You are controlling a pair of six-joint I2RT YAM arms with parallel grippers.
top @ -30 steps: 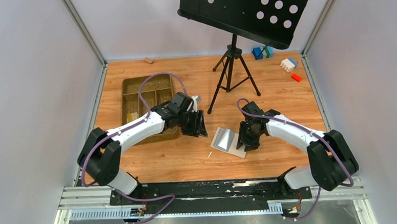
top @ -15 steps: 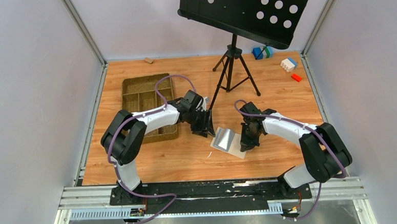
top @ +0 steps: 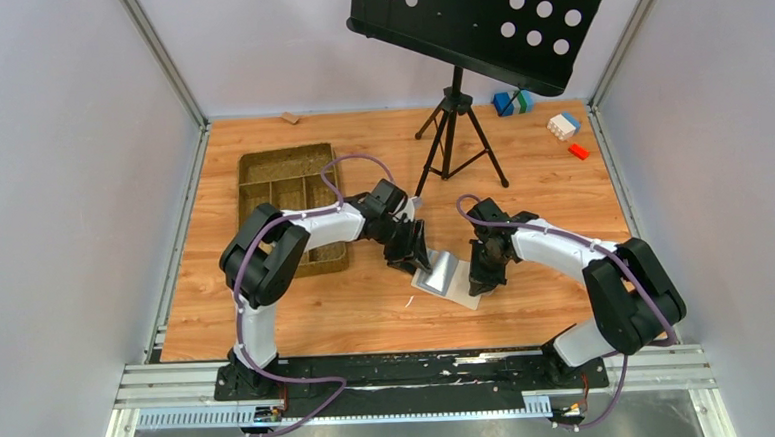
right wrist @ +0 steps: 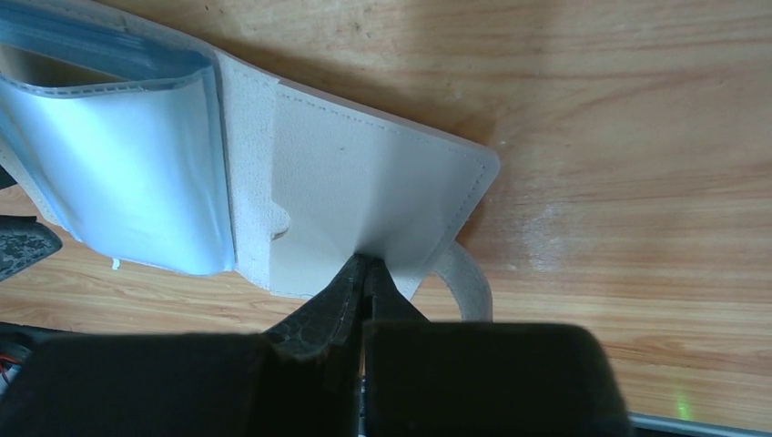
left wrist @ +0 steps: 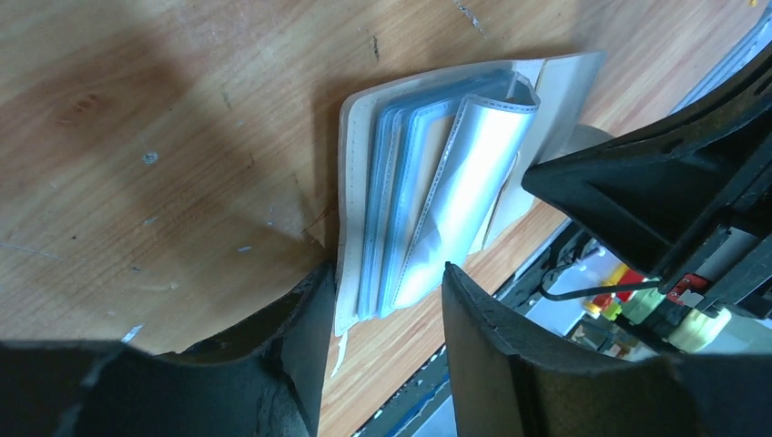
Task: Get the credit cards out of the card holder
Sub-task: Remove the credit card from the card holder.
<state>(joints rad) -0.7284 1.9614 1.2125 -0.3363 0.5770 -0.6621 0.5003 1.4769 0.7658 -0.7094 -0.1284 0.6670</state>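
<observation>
The card holder (top: 448, 273) lies open on the wooden table, cream flap down and light blue sleeves fanned upward. In the left wrist view the sleeves (left wrist: 437, 200) stand up from the cream cover. My left gripper (left wrist: 387, 282) is open, with its jaws either side of the sleeves' near edge; it is at the holder's left side in the top view (top: 418, 254). My right gripper (right wrist: 366, 264) is shut on the edge of the holder's cream flap (right wrist: 364, 182), beside the closure tab (right wrist: 469, 282); it also shows in the top view (top: 484, 269). No credit cards are visible.
A woven brown compartment tray (top: 279, 179) sits at the back left, partly under my left arm. A black music stand's tripod (top: 455, 140) stands just behind the holder. Toy blocks (top: 564, 125) lie at the back right. A small white scrap (top: 409, 300) lies near the holder.
My left gripper has moved right, from beside the tray to the holder's left edge, and now straddles the sleeves. The right gripper has closed on the flap.
</observation>
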